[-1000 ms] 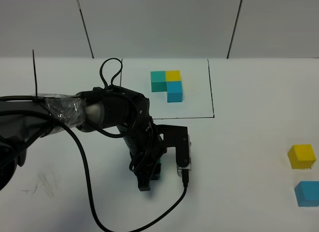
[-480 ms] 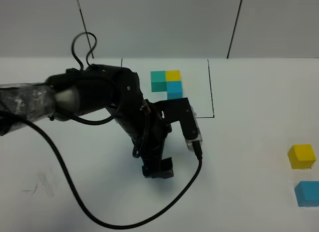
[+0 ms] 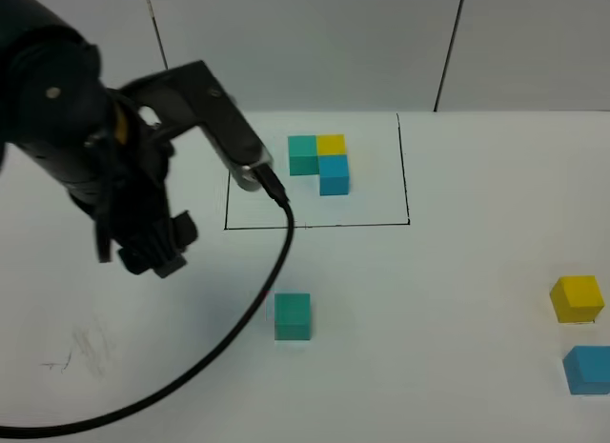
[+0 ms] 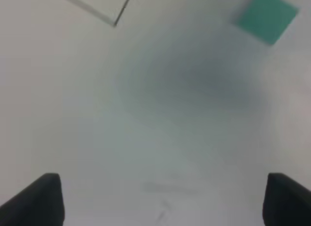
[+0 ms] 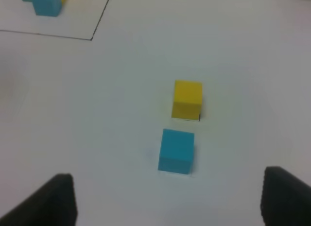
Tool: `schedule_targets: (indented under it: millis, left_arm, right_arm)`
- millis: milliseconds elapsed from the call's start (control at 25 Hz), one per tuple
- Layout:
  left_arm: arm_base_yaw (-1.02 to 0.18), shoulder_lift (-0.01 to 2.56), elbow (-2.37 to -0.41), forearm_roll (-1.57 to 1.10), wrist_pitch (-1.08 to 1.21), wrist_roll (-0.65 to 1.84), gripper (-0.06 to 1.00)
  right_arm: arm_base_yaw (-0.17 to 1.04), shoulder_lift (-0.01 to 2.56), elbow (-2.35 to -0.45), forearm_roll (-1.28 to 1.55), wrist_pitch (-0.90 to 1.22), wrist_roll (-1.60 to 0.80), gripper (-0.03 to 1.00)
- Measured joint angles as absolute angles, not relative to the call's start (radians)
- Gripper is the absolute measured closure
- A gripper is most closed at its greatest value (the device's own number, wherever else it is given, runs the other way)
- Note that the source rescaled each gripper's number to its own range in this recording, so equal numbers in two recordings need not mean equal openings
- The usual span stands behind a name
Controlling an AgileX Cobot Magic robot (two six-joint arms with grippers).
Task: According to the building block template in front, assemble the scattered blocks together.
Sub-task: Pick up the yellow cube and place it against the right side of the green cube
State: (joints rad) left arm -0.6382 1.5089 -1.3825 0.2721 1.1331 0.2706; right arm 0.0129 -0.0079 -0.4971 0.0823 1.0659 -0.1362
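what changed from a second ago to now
The left pincer let go of the teal cube and lifted away toward the left side of the high view, leaving the cube free on the table in front of the framed sample. The yellow cube, the blue cube and the framed sample stayed put.

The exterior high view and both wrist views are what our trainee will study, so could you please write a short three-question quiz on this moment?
1. True or false: the loose teal block lies inside the black drawn frame.
2. In the building block template, which colour of cube touches both of the others? A teal, B yellow, C blue.
3. Fill in the blank: in the right wrist view, the loose yellow block and the loose blue block stand ____ (touching or apart).

Key: 1 false, it lies on the bare table outside the frame. 2 B. 3 apart.
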Motion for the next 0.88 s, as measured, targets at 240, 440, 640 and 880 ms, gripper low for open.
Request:
schedule_targets:
  millis: [240, 440, 640, 880]
  left_arm:
    - [-0.638, 1.274, -1.364, 0.321, 1.192, 0.181, 0.16]
    - [-0.638, 1.027, -1.304, 0.289, 1.194, 0.168, 0.16]
    - [-0.638, 0.722, -1.210, 0.239, 1.194, 0.142, 0.17]
    - [-0.637, 0.431, -1.106, 0.174, 1.195, 0.135, 0.22]
  right_arm:
    - [0.013, -0.008, -0.497, 0.082, 1.066, -0.136, 0.37]
    - [0.013, -0.008, -0.497, 0.082, 1.066, -0.136, 0.37]
    - [0.013, -0.008, -0.497, 0.082, 1.066, -0.136, 0.37]
    - [0.013, -0.008, -0.497, 0.082, 1.066, -0.136, 0.37]
